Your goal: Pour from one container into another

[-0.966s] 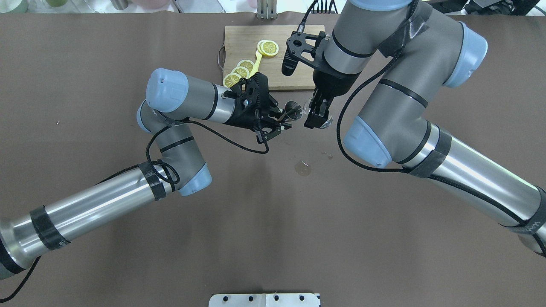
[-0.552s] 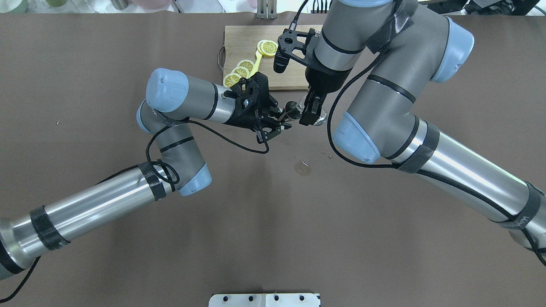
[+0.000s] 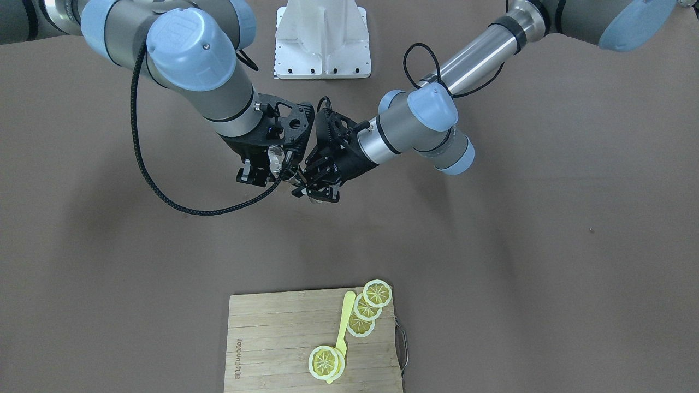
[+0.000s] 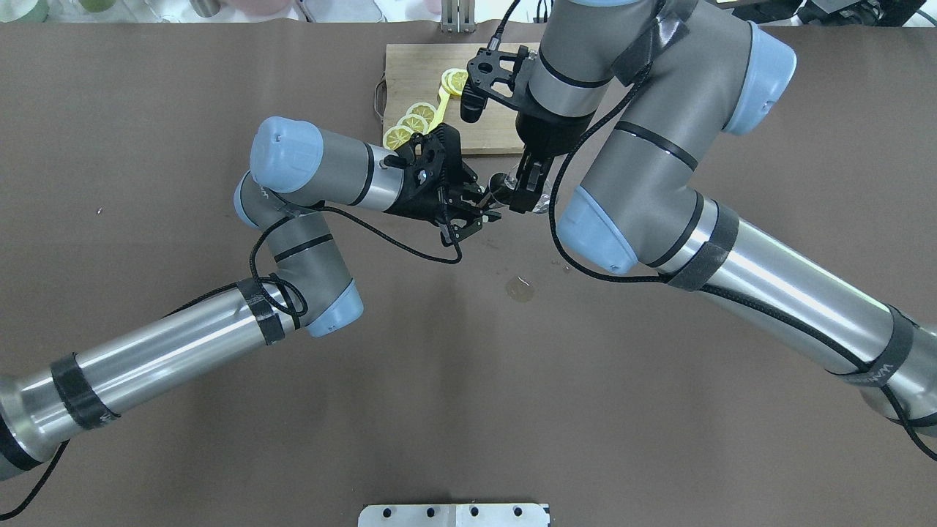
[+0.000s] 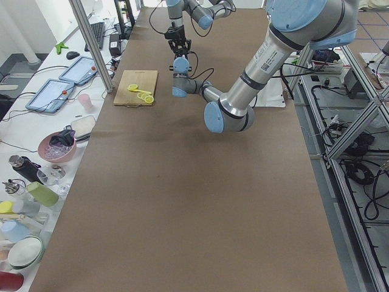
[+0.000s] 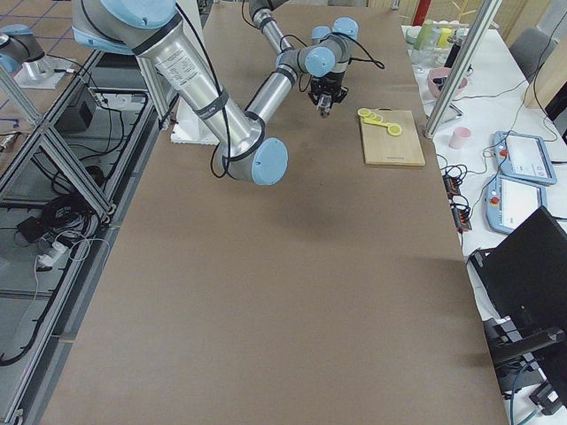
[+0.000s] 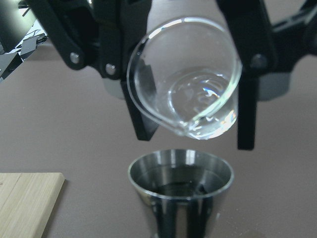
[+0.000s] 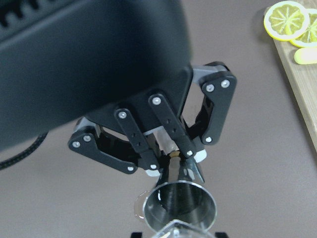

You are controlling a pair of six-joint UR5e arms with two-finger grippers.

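Pouring is under way: the right gripper (image 4: 523, 194) clamps the tilted glass cup (image 7: 185, 79) over the steel jigger (image 7: 181, 181), which the left gripper (image 8: 173, 161) grips. Liquid shows in both.

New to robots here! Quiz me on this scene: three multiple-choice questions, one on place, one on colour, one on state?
1. Where is the glass cup? A. above the steel cup B. inside it C. on the board
2. The spoon on the cutting board is: A. red B. yellow C. blue
3. The glass cup is: A. upright B. tilted C. upside down
Answers: 1 A, it hangs over the steel rim; 2 B, yellow like the lemon slices; 3 B, its lip dips toward the steel cup.
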